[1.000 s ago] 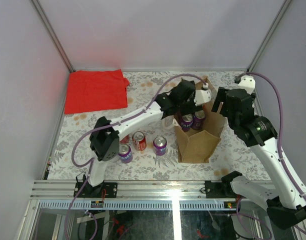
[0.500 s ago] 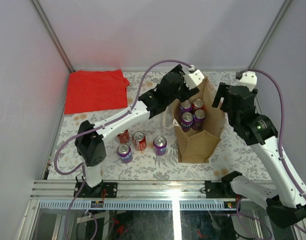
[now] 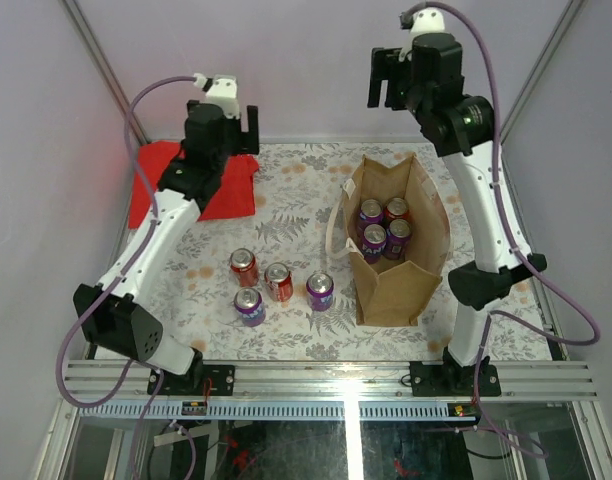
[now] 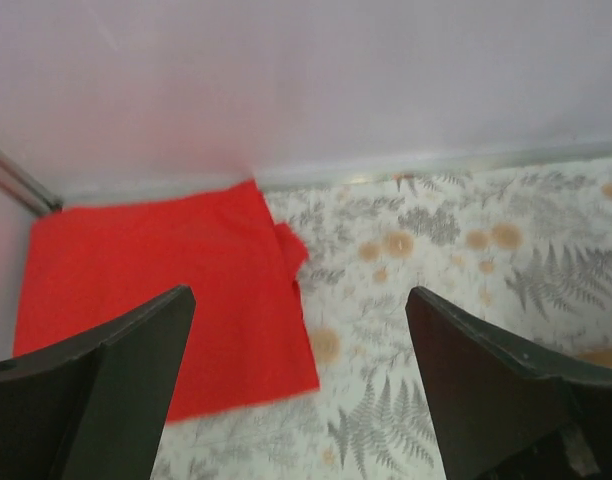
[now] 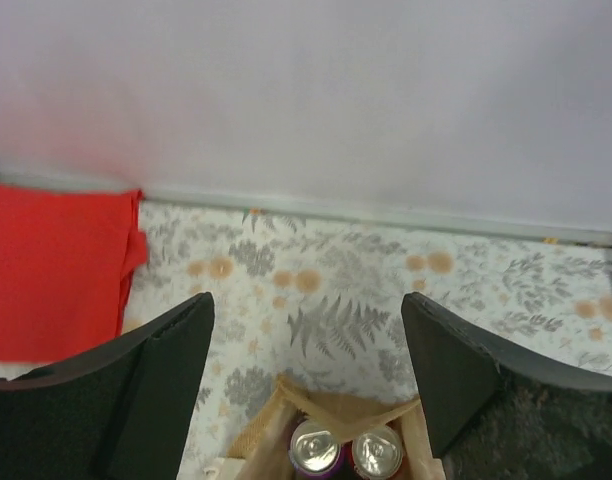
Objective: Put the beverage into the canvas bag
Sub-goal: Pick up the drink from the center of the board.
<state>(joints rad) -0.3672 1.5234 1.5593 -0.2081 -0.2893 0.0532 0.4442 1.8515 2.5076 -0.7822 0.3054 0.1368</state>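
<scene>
The tan canvas bag (image 3: pixel 391 285) stands open right of the table's middle, with several cans (image 3: pixel 374 238) upright inside. Its far rim (image 5: pixel 331 402) and two can tops (image 5: pixel 316 447) show in the right wrist view. Several more cans, red (image 3: pixel 278 282) and purple (image 3: pixel 320 290), stand on the table left of the bag. My left gripper (image 3: pixel 244 130) is open and empty, raised over the red cloth's right edge (image 4: pixel 298 300). My right gripper (image 3: pixel 386 78) is open and empty, high above the table behind the bag (image 5: pixel 306 300).
A flat red cloth (image 3: pixel 156 195) lies at the back left; it also shows in the left wrist view (image 4: pixel 156 290) and the right wrist view (image 5: pixel 46 260). White walls close in the back and both sides. A cream strap (image 3: pixel 336 235) hangs off the bag's left side.
My left gripper has come out of the bag and swung up and left over the red cloth. My right arm has risen from beside the bag toward the back wall.
</scene>
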